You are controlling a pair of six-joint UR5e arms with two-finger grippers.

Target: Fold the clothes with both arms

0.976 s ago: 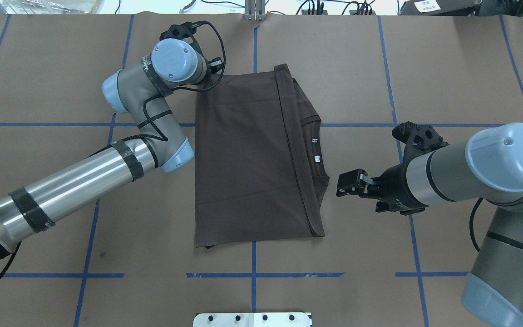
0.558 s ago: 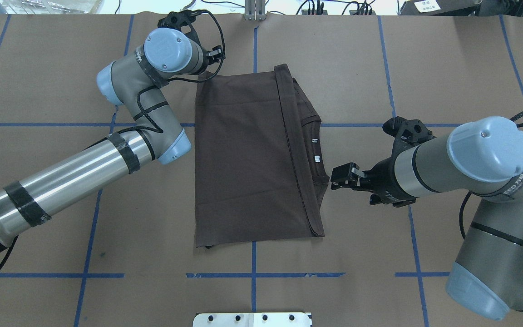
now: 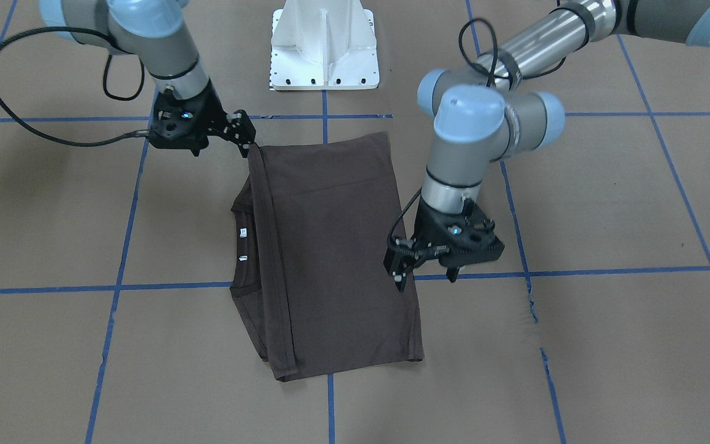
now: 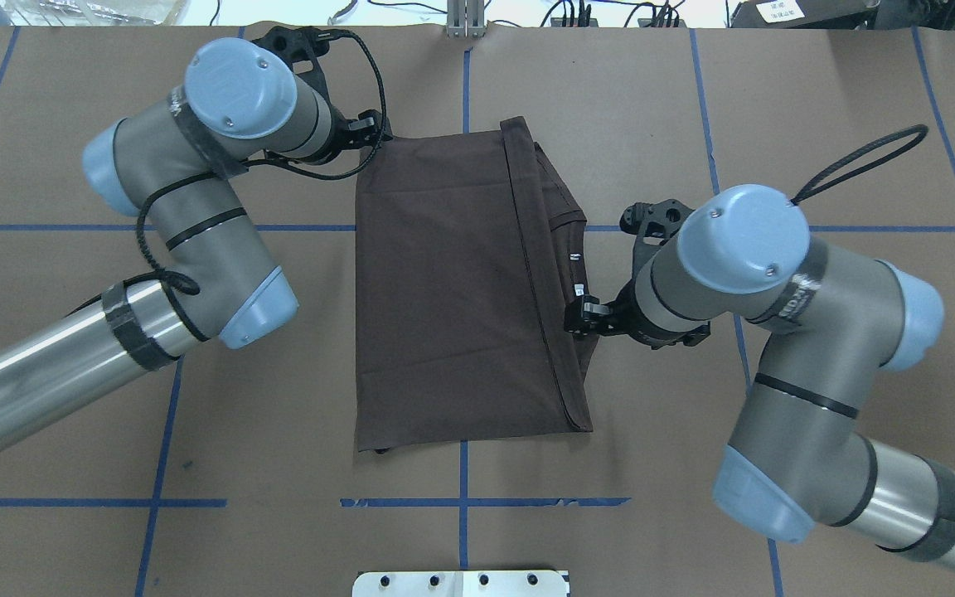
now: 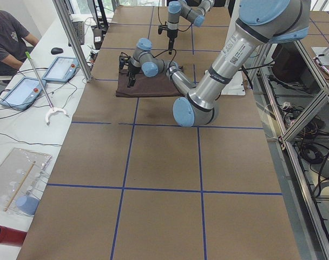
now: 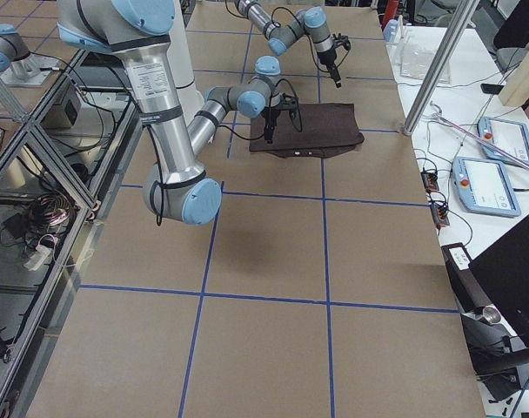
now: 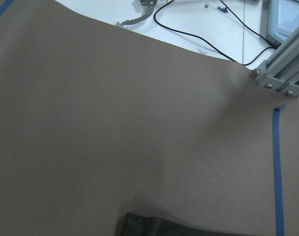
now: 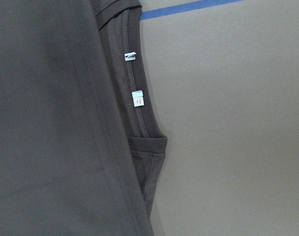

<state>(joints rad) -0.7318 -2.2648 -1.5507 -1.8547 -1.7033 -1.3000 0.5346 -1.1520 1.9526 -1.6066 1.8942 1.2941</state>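
The dark brown T-shirt (image 4: 444,290) lies folded into a flat rectangle in the middle of the table, also shown in the front view (image 3: 330,246). Its collar (image 8: 137,113), with small white labels, sticks out from under the folded layer on the robot's right. My left gripper (image 4: 370,133) hangs open at the shirt's far left corner, a little above the cloth in the front view (image 3: 399,274). My right gripper (image 4: 581,317) is open over the collar-side edge, holding nothing. No fingers show in either wrist view.
Brown paper with blue tape lines (image 4: 461,502) covers the table. The white pedestal base (image 3: 324,55) stands at the robot's side. Beyond the far edge are an aluminium post (image 7: 282,73), cables and tablets (image 6: 499,187). A person (image 5: 10,32) sits at that side.
My right gripper has moved left, from beside the shirt to over its collar edge. The left arm's elbow swung outward and its gripper shifted slightly left at the far corner.
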